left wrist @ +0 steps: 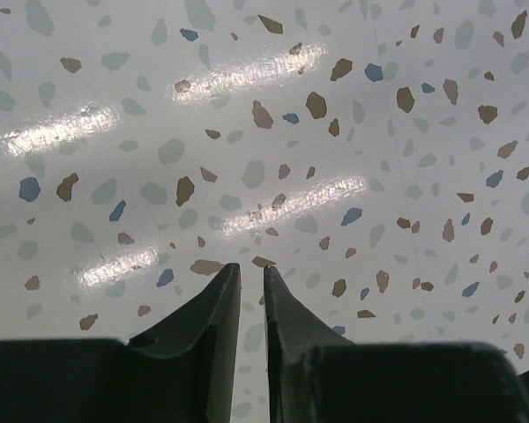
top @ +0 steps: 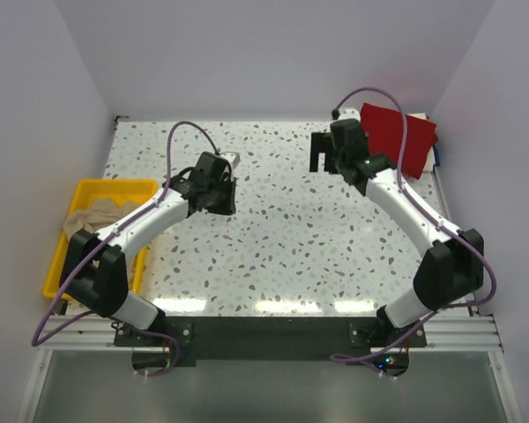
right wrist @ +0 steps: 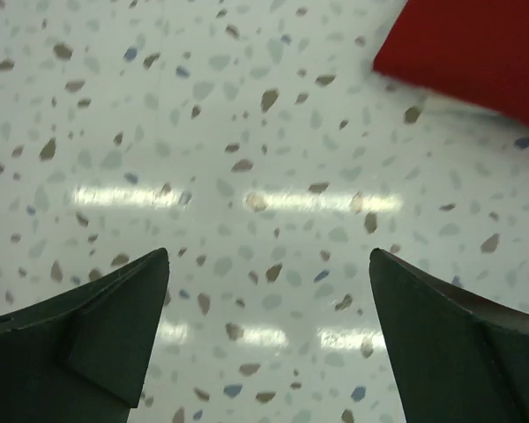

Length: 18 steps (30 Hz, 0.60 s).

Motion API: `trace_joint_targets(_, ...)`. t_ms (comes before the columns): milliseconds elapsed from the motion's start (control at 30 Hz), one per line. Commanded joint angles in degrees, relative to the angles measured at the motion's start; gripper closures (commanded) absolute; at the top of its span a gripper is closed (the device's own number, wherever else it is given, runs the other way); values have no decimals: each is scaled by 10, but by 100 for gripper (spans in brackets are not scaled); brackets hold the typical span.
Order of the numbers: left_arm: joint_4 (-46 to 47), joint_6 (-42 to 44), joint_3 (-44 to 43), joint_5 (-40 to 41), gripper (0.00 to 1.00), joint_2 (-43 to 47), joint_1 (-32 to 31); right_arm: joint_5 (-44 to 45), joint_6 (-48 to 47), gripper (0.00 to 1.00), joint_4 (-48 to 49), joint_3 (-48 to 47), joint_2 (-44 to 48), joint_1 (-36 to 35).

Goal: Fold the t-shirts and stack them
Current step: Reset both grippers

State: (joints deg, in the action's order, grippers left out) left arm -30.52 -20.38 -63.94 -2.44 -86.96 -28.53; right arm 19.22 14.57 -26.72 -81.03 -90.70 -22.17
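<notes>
A dark red t-shirt point(top: 398, 134) lies folded at the table's far right corner; its edge also shows in the right wrist view point(right wrist: 476, 53). A beige t-shirt point(top: 90, 217) lies crumpled in the yellow tray point(top: 115, 188) at the left. The orange t-shirt is out of view. My left gripper point(top: 220, 194) point(left wrist: 251, 269) hovers over bare table left of the middle, its jaws nearly together on nothing. My right gripper point(top: 322, 160) point(right wrist: 269, 256) is wide open and empty, just left of the red shirt.
The speckled white table point(top: 282, 229) is walled by white panels at the back and both sides. The yellow tray hangs at the left edge. Purple cables loop above both arms.
</notes>
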Motion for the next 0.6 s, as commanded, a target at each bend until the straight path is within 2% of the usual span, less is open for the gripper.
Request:
trace_joint_targets(0,8,-2,-2,12,78,44,3,-66,72,1,61,97,79,-29)
trace_joint_targets(67,9,-6,7,15,78,57,2,-103,97,1,72,159,105,-41)
trace_joint_targets(200,25,-18,50,10,78,93,3,-180,118,1,67,216,154,-56)
trace_joint_targets(400,45,-30,94,13,77,138,2,-166,111,1,22,233,188,-56)
trace_joint_targets(567,46,-31,99,23,77,158,2,-177,91,1,32,243,197,-55)
